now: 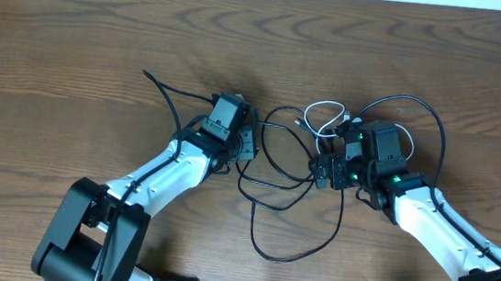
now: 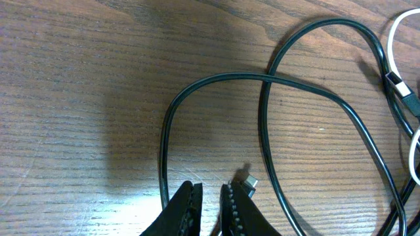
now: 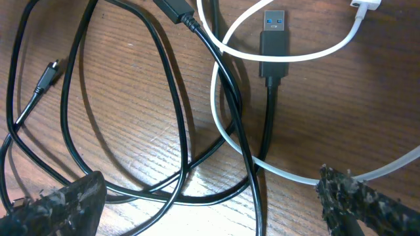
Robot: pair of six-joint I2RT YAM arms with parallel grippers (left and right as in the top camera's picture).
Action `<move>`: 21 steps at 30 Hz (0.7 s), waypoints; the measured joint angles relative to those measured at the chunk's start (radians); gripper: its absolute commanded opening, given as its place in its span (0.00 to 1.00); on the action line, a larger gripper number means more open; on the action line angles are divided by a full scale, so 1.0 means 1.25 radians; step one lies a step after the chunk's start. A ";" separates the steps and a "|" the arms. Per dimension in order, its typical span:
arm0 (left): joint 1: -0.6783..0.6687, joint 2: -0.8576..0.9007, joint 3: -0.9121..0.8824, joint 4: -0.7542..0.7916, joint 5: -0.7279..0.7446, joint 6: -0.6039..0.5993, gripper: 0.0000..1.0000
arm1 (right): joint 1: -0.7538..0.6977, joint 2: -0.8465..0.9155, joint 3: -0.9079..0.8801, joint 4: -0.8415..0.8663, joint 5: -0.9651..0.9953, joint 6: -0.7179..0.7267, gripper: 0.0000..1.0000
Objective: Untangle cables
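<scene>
- Overhead view: wrist housings hide most of both grippers' fingertips, and the cable crossings between the arms are too small to trace.
- left gripper (image 2: 210,193): only the finger ends show, and the bottom edge of its wrist view cuts off the rest. The jaws stand a narrow slit apart with nothing visibly clamped.
- small plug (image 2: 248,179), metal-tipped, lies just beside one finger. Can't tell if they touch.
- right gripper (image 3: 211,180): both fingers are cut off in the bottom corners of its wrist view. They are spread wide and grip nothing, with cable runs lying on the table between them.
- Cables: 2.
  - black cable (image 3: 268,118): long, in several overlapping loops on the table between the two arms.
  - white cable (image 3: 308,56): shorter, near the right gripper, crossing the black one at several spots.
- Plugs in the right wrist view: 3.
  - USB plug (image 3: 274,42): flat, rectangular, black with a blue insert, and the white cable is draped across it.
  - slim dark plug (image 3: 49,73): at the left. Can't tell if it is the same one seen by the left wrist.
  - white plug (image 3: 365,5): cut off by the top edge.
- Cables are smooth, round and slightly glossy.
- finger pads (image 3: 59,206) are black and rough-grained. The left gripper's inner edges look toothed.
- table (image 1: 75,50): brown wood grain.
</scene>
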 measured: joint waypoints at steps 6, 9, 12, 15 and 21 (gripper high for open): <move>0.000 0.000 0.000 -0.042 -0.016 0.002 0.22 | 0.000 0.000 0.000 0.000 0.000 0.000 0.99; 0.000 0.000 0.000 -0.070 -0.040 0.002 0.22 | 0.000 0.000 0.000 0.000 0.000 0.000 0.99; 0.000 0.000 0.000 -0.078 -0.050 0.002 0.22 | 0.000 0.000 0.000 0.000 0.000 0.000 0.99; 0.000 0.000 0.000 -0.080 -0.055 0.002 0.22 | 0.000 0.000 0.000 0.000 0.000 0.000 0.99; 0.000 0.000 0.000 -0.062 -0.064 0.002 0.22 | 0.000 0.000 0.000 0.000 0.000 0.000 0.99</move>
